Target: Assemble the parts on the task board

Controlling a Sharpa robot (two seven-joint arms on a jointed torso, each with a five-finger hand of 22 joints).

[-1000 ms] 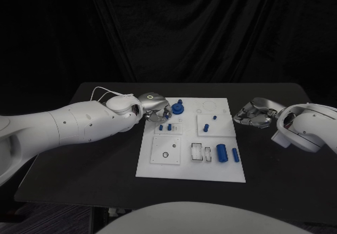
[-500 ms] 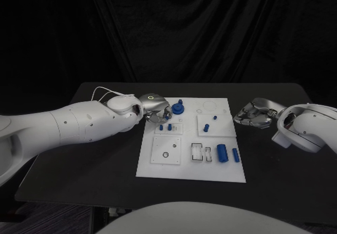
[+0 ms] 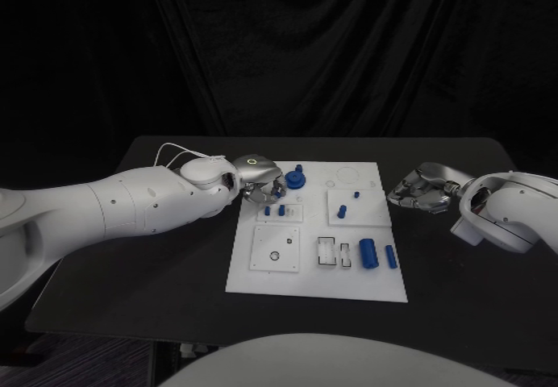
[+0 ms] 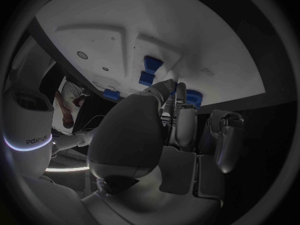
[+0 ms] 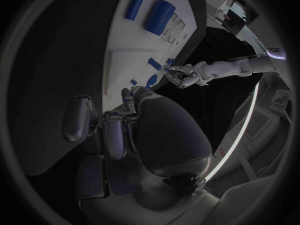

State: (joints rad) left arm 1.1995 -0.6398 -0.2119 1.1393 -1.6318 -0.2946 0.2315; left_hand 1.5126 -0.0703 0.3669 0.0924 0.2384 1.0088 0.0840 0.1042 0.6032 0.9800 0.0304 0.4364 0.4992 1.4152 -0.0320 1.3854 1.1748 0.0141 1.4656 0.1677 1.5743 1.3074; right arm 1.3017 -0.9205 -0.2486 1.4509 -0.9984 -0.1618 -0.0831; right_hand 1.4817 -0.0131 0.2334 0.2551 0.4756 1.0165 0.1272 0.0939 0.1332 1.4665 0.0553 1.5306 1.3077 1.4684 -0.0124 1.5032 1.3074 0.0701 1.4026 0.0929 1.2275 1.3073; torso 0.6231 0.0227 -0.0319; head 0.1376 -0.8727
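Note:
The white task board (image 3: 320, 278) lies in the middle of the black table. My left hand (image 3: 260, 181) hovers at its far left corner, next to a blue round part with a knob (image 3: 295, 178). In the left wrist view its fingers (image 4: 174, 105) reach toward the board (image 4: 100, 35) with the thumb apart and a small blue part between them. Two small blue pegs (image 3: 273, 210) stand just in front of that hand. Further pegs (image 3: 341, 212) stand mid-board, and a thick blue cylinder (image 3: 368, 251) with a thinner one (image 3: 391, 256) lies near the right edge. My right hand (image 3: 418, 189) rests curled off the board's right side, holding nothing.
A white recessed block with slots (image 3: 331, 251) and a square plate with a small ring (image 3: 276, 247) sit on the board's near half. Bare black table (image 3: 139, 274) surrounds the board on both sides and in front.
My left hand has stayed at the board's far left corner. The right hand has stayed put.

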